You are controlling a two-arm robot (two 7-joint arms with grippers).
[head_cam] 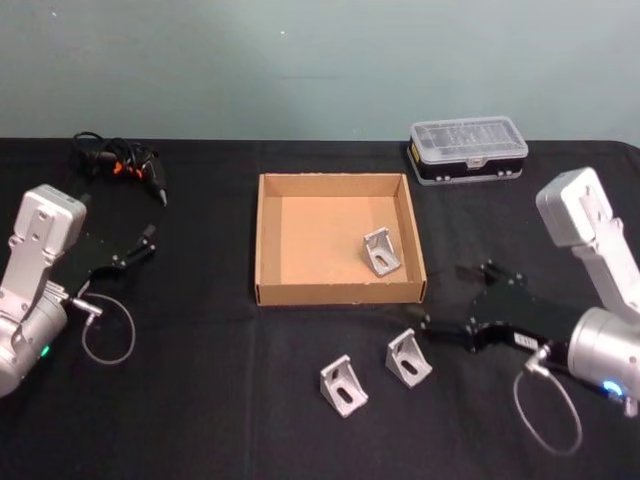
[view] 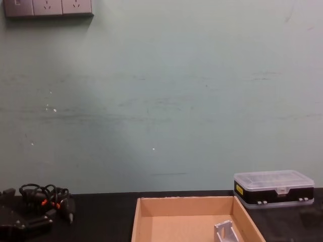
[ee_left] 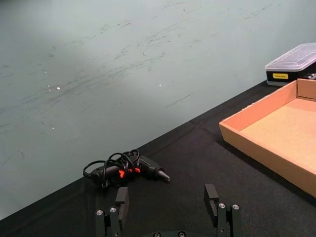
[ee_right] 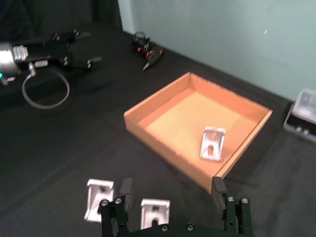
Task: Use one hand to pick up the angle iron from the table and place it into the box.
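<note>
Angle iron nearest the right gripper lies on the table just below the gap between its wide-open, empty fingers, with a second angle iron just outside one finger and a third angle iron in the box beyond the fingertips. It looks small, stiff, light and smooth enough to slip, so pinching across its flat side webs seems safest. Right arm reaches low and forward; the left gripper, fingers also apart, is parked well away

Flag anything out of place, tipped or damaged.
Nothing stands out. One angle iron sits in the box; two more angle irons lie on the table before it, by the right gripper, jaws open. Left gripper idles far left.
</note>
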